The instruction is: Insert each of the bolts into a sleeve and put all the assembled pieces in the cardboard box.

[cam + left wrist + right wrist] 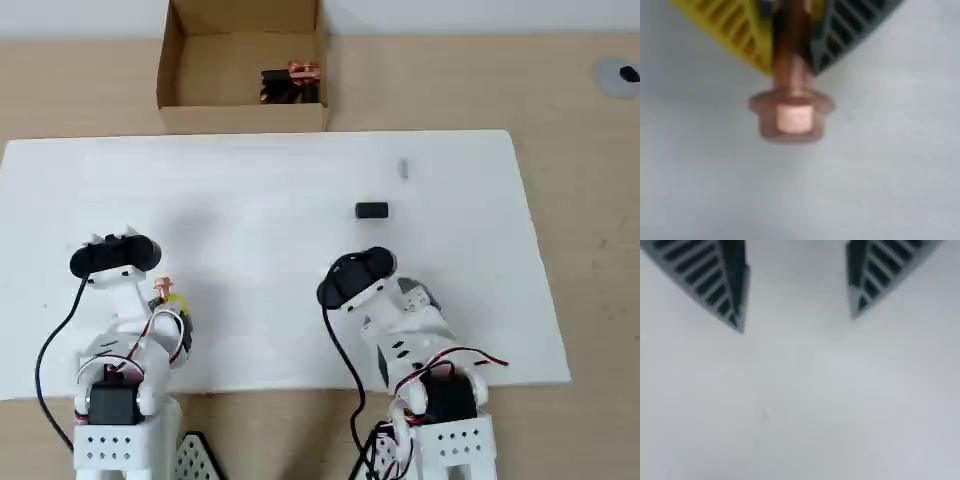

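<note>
Item 1, bolt (792,117): copper, flanged hex head. The shank is clamped between the yellow and black jaws of the left gripper (790,55), and the head projects clear beyond the fingertips. In the high view it sits just above the white mat (250,330), at the mat's left side.

Item 2, sleeve (371,210): 1 black sleeve lies loose on the mat. It is well apart from the held bolt and nearer the right arm, on the side toward the box. Nothing touches it.

Item 3, right gripper (797,319): jaws spread wide with nothing between them, only bare mat beneath.

Item 4, cardboard box (175,70): it stands off the mat's far edge. Assembled pieces (290,85), copper and black, lie against its right wall. Their count cannot be told.

Assessment: part of the work is delivered. At least 1 pairing is outstanding. The held bolt is not yet in the loose sleeve, and that assembly has yet to go in the box.
</note>
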`<state>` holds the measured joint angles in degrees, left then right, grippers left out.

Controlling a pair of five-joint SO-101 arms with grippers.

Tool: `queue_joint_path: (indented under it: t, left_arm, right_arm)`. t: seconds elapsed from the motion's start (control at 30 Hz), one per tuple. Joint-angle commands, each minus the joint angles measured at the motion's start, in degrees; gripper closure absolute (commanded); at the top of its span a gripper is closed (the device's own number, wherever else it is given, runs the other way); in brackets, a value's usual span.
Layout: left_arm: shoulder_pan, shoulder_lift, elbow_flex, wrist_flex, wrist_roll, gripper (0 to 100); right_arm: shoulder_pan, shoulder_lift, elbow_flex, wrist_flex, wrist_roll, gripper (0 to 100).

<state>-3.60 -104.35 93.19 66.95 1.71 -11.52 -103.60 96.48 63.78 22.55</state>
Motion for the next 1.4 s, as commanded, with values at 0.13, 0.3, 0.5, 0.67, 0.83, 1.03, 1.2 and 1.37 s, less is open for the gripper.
queue_joint_path:
  t: [0.13, 0.3, 0.5, 0.67, 0.83, 1.03, 1.2, 1.37]
  left_arm:
    - [-0.6, -0.5, -0.4, -0.8, 0.2, 99]
    - [-0.6, -0.5, -0.4, -0.8, 0.2, 99]
    - [-0.6, -0.5, -0.4, -0.8, 0.2, 99]
    - [-0.6, -0.5, -0.4, -0.8, 0.2, 99]
    - [-0.6, -0.5, -0.4, -0.8, 0.2, 99]
    - [-0.6, -0.5, -0.4, -0.8, 0.2, 99]
    - [-0.6, -0.5, -0.4, -0.8, 0.2, 99]
    - [-0.6, -0.5, -0.4, -0.8, 0.2, 99]
  right_arm:
    - [-0.6, -6.4, 0.2, 0.1, 0.3, 82.4]
    - [-0.6, -6.4, 0.2, 0.1, 0.3, 82.4]
    - [-0.6, -6.4, 0.2, 0.1, 0.3, 82.4]
    - [-0.6, -6.4, 0.2, 0.1, 0.3, 82.4]
    - [-0.6, -6.4, 0.2, 0.1, 0.3, 82.4]
    - [-0.7, -6.4, 0.2, 0.1, 0.3, 82.4]
    - [-0.4, -6.3, 0.0, 1.1, 1.1, 82.4]
    - [-0.4, -6.3, -0.9, -0.5, 5.8, 82.4]
